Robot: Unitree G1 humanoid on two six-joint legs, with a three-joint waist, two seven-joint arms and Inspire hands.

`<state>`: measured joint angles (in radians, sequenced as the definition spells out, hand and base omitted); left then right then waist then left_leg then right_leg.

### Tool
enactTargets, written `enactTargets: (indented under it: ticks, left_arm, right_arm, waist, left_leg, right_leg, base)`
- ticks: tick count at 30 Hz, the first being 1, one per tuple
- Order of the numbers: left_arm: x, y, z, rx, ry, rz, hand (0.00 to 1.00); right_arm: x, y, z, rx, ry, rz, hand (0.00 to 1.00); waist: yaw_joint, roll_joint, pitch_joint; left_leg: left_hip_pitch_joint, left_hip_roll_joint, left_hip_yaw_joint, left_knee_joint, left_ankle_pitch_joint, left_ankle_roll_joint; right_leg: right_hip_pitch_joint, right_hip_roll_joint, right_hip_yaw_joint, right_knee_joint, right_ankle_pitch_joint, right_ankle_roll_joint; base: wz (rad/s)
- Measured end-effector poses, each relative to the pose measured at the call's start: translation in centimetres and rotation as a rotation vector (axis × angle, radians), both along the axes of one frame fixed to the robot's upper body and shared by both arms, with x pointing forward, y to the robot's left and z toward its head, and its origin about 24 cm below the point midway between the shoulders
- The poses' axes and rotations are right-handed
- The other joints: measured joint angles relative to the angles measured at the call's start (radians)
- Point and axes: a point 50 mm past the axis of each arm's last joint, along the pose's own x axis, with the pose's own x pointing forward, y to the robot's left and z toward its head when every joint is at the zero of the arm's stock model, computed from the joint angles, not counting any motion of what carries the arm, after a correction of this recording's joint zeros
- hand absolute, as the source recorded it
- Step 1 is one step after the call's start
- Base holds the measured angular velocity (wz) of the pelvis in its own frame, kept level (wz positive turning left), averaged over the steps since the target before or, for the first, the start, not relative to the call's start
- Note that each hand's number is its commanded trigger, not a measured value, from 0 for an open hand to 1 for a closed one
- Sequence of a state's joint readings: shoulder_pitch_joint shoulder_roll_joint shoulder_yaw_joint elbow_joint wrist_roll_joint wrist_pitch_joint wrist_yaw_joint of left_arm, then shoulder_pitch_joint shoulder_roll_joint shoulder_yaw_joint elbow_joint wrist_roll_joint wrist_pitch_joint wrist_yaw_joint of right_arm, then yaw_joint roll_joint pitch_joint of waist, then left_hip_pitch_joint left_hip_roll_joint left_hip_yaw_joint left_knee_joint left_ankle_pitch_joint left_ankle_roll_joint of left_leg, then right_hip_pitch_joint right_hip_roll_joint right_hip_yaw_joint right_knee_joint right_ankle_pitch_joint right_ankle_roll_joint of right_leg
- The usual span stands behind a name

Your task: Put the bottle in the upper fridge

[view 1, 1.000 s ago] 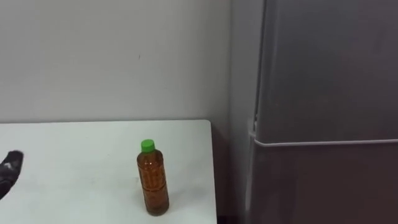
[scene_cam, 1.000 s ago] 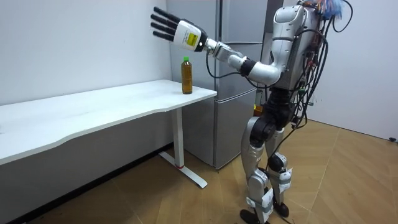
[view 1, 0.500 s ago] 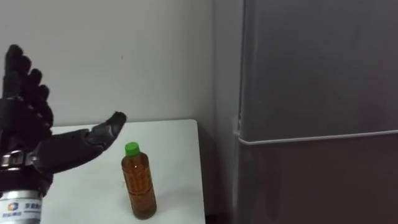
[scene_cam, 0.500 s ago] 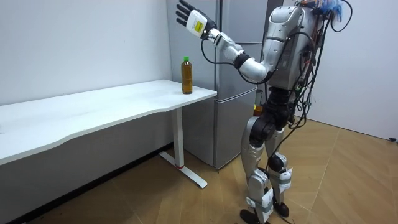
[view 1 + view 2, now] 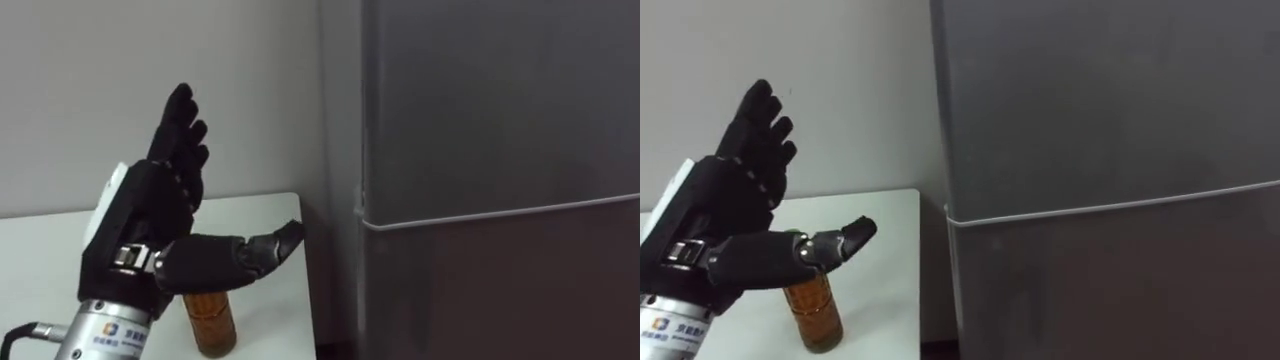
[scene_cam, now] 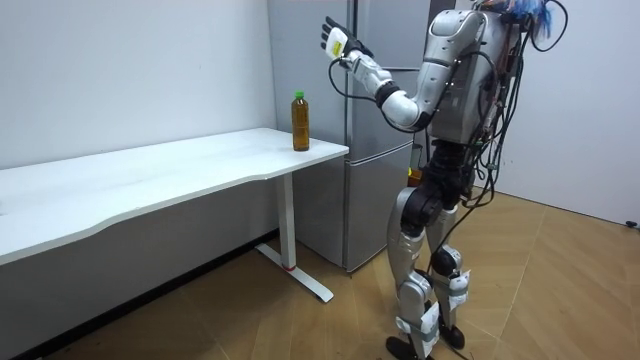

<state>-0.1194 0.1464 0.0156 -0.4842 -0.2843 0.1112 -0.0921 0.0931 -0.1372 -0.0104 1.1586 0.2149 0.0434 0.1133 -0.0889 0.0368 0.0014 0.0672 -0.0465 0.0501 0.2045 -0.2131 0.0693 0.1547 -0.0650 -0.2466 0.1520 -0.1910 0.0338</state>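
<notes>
Left hand (image 5: 150,215) is up in front of the robot's head, back toward the camera, fingers straight and close together and the thumb jutting out sideways toward the fridge (image 5: 500,150); it is released and grips nothing. A pale label with small print sits on the wrist below it, and the print is left unread. One bottle (image 5: 208,320) stands upright on the white desk (image 5: 40,260), near the desk corner closest to the fridge; in the eye views its upper part is hidden behind the thumb, and the hand is apart from it. In the room view the bottle (image 6: 300,120) shows amber liquid and a green cap, with no label that can be made out, and the hand (image 6: 335,42) is well above it and nearer the fridge. The single grey fridge has two doors, one above the other, both closed, with a pale seam between them. The robot stands upright on the wooden floor, before the fridge and beside the desk's end.
</notes>
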Motion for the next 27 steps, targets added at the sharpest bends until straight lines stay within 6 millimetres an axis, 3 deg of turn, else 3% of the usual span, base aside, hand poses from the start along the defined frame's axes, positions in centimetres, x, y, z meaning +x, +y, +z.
enactTargets:
  ticks: [3,27]
  left_arm:
    - [0.0,-0.9,-0.3,0.017,0.01,-0.058,0.0]
    - [-0.6,-4.1,-0.8,0.065,0.028,-0.318,0.0]
  right_arm:
    - [0.3,-0.1,0.0,-0.005,-0.001,0.015,0.0]
    - [0.9,-0.3,0.2,-0.012,-0.005,0.058,0.0]
  waist:
    - [-0.015,0.003,0.0032]
    - [-0.037,0.017,-0.0051]
  left_leg:
    - [0.001,0.0,0.001,0.0,0.0,0.0]
    - [-0.008,0.002,0.008,-0.001,0.0,0.0]
  right_leg:
    - [0.001,0.0,0.001,0.0,0.0,0.0]
    - [-0.012,0.002,0.021,0.001,0.0,0.0]
  base:
    - [0.0]
    - [-0.01]
